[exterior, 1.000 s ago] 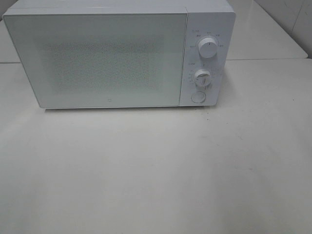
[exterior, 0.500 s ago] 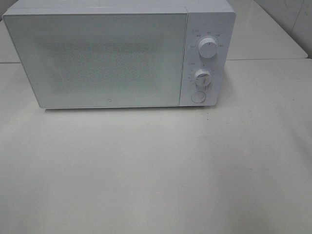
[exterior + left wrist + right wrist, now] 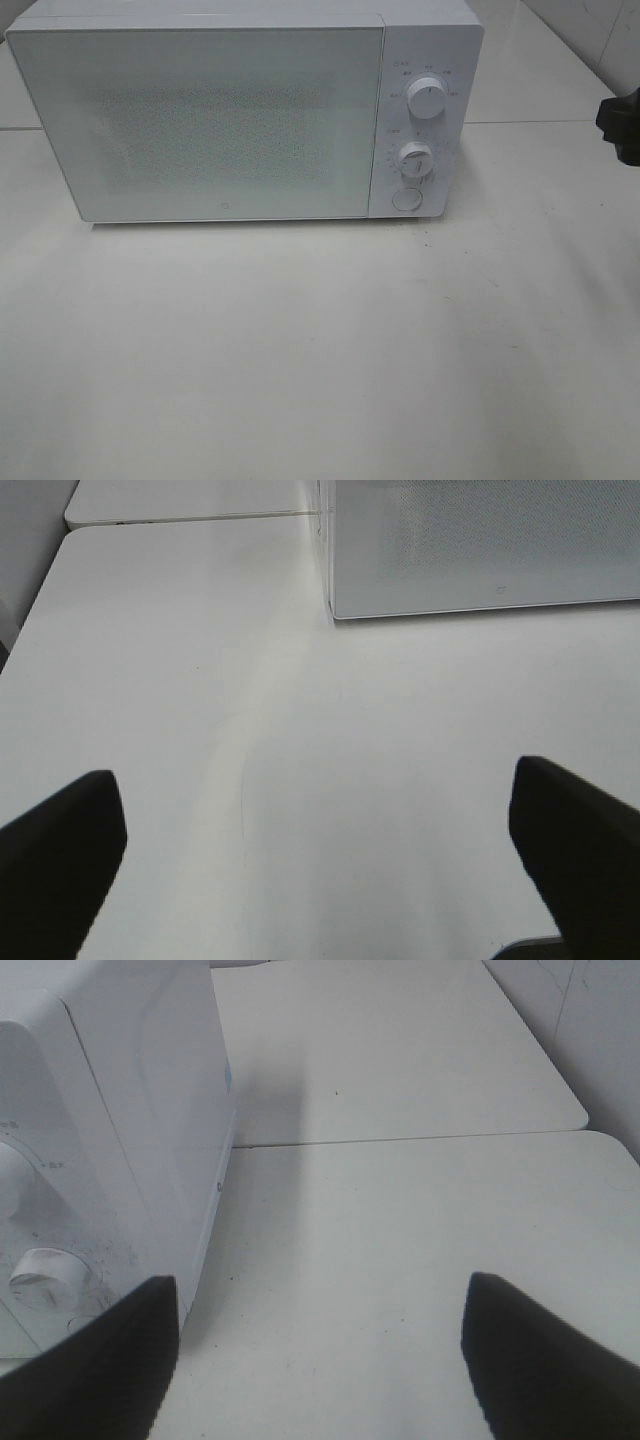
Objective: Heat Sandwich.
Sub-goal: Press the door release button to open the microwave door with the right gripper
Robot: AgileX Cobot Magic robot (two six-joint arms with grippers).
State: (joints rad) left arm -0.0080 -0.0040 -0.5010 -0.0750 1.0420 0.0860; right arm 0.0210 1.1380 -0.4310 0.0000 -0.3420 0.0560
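Microwave [image 3: 230, 120] shut, no sandwich in sight; left gripper [image 3: 315, 780] and right gripper [image 3: 320, 1285] both gape empty, the right near the dials [image 3: 413, 158], likely to open it.

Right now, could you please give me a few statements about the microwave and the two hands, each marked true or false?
1. The microwave has its door shut. True.
2. Its panel carries an upper knob and a lower knob, with a round button below them. True.
3. A sandwich lies in front of the microwave. False: only bare table shows there, and no sandwich appears in any view.
4. The left hand is open and holds nothing. True.
5. The right hand grips the lower knob. False: it is open and empty, off to the microwave's right, touching nothing.
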